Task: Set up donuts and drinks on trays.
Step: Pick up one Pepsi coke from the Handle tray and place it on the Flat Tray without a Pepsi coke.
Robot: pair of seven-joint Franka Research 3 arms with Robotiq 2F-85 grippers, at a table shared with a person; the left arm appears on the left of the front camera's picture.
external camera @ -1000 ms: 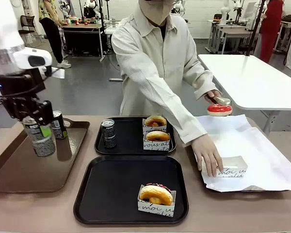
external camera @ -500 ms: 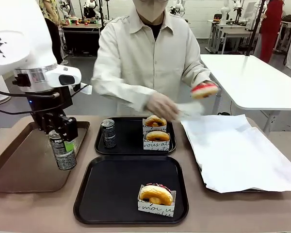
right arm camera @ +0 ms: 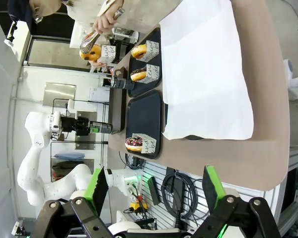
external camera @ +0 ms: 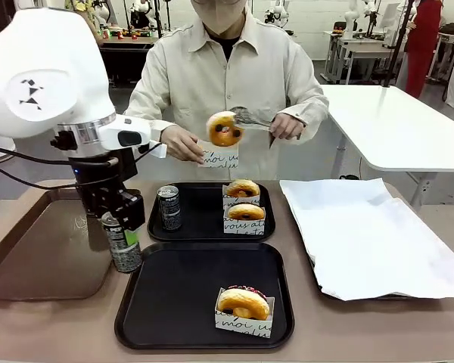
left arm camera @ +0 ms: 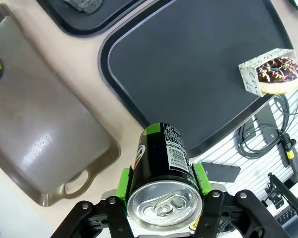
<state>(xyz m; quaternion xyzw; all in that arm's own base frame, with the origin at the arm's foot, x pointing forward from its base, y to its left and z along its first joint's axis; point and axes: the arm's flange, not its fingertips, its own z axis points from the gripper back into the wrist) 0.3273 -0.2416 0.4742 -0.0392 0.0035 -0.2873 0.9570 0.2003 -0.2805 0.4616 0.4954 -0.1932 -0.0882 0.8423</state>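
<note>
Between the green pads of the left gripper (left arm camera: 161,191) sits a dark can (left arm camera: 161,171), held tight and lifted above the gap between the brown tray (external camera: 38,257) and the near black tray (external camera: 174,302), where one boxed donut (external camera: 244,304) sits. The right gripper (right arm camera: 154,191) has its fingers spread wide with nothing in them. Across the table, the far black tray (external camera: 204,219) holds another can (external camera: 169,207) and two boxed donuts (external camera: 244,203), and the person's tongs (external camera: 251,119) hold a donut (external camera: 223,128) over a small box (external camera: 219,157) in the other hand.
</note>
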